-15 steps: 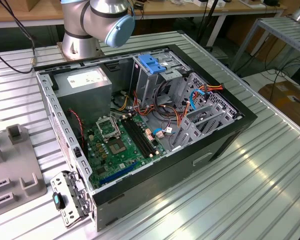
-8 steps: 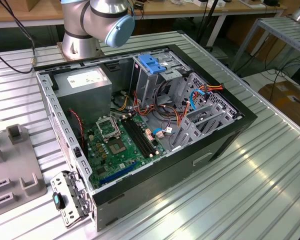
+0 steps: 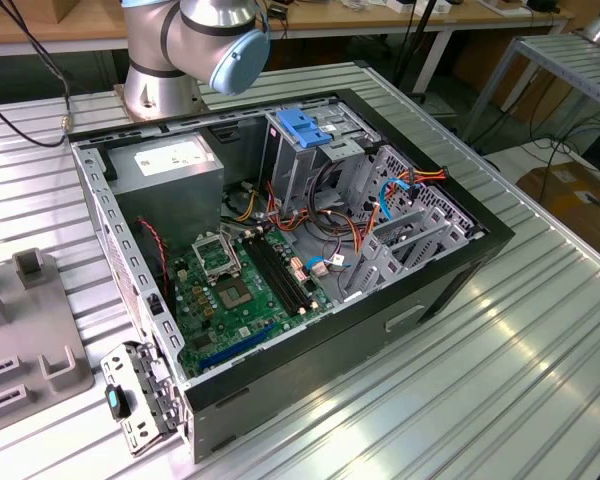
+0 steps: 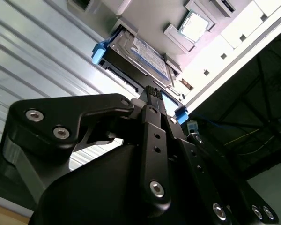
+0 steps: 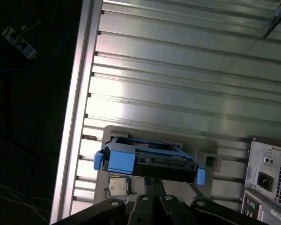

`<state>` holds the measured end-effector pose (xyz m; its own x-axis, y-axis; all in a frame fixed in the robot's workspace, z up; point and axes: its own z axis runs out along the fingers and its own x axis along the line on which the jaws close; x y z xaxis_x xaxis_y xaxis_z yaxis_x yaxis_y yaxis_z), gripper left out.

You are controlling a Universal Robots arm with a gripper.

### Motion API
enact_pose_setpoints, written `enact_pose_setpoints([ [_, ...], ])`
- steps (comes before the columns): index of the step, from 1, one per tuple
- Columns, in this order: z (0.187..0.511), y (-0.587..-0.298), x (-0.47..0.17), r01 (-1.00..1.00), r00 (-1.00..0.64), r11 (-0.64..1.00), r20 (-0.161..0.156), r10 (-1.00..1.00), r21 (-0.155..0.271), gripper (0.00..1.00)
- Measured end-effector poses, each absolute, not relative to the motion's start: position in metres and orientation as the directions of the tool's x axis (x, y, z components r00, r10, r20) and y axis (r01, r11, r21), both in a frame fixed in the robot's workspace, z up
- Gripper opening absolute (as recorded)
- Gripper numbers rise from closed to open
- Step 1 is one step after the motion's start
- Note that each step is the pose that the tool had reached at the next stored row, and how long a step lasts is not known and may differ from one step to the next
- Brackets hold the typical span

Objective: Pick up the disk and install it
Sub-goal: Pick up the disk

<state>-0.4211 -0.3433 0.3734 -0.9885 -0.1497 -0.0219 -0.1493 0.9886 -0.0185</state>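
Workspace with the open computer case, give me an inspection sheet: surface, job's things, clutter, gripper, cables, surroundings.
Surface: ribbed metal table carrying an open case and a grey plate.
Job's things: disk sits on the plate, outside the case.
Clutter: chip on the plate beside the disk; blue bracket on top of the case's drive cage; grey box inside the case.
Grippers: gripper close to the disk's edge in both wrist views.
Cables: coloured wires inside the case; black cables on the table near the arm base.
Surroundings: benches behind the table; cardboard on the floor.
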Motion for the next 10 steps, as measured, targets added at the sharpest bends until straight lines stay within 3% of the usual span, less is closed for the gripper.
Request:
enact_pose_setpoints([
  [10, 0.3732, -0.3433, -0.4212, -0.292, -0.956, 0.956, -0.022, -0.292, -0.019, 0.11],
])
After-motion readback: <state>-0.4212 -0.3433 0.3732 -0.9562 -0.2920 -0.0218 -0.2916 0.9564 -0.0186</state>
